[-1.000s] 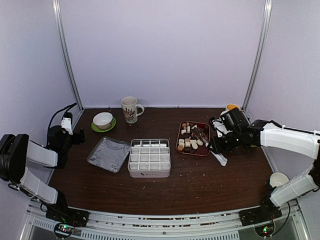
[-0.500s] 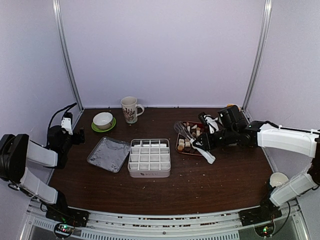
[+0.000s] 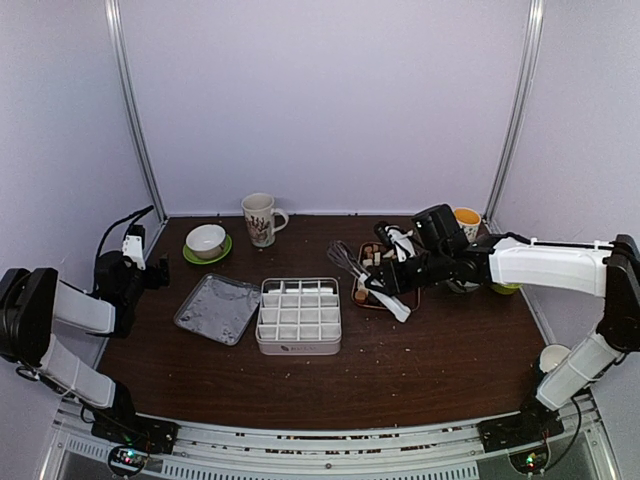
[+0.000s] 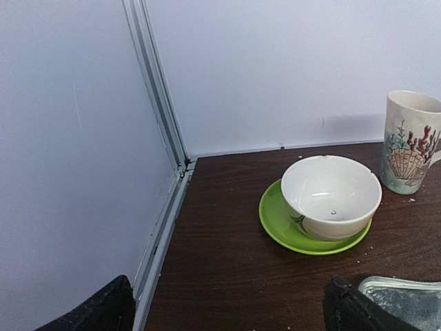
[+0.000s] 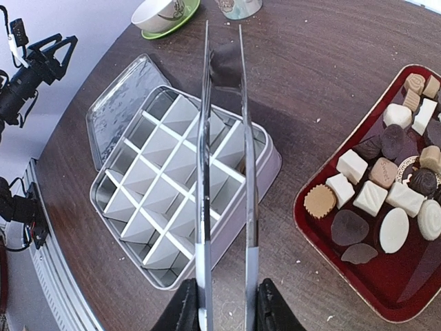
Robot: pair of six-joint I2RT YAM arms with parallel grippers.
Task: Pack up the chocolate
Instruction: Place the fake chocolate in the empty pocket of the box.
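Observation:
Chocolates (image 5: 386, 189), dark, tan and white, lie on a red tray (image 5: 386, 303) right of a white divided box (image 5: 255, 179); the box's compartments look empty. My right gripper (image 5: 227, 314) is shut on the handles of long metal tongs (image 5: 203, 158). The tongs' tips pinch a dark chocolate piece (image 5: 225, 65) above the box's far right corner. In the top view the right gripper (image 3: 400, 272) is over the tray (image 3: 372, 300), with the tongs (image 3: 348, 262) reaching toward the box (image 3: 298, 346). My left gripper (image 4: 227, 317) is open and empty at the far left (image 3: 133, 258).
The box's silver lid (image 3: 217, 308) lies left of the box. A white bowl on a green saucer (image 3: 205, 240) and a shell-print mug (image 3: 260, 218) stand at the back. An orange cup (image 3: 465, 215) is behind the right arm. A white cup (image 3: 557, 358) sits at the right edge.
My right arm has swung left from the tray's right side across it toward the box, carrying the tongs. The left arm has not moved.

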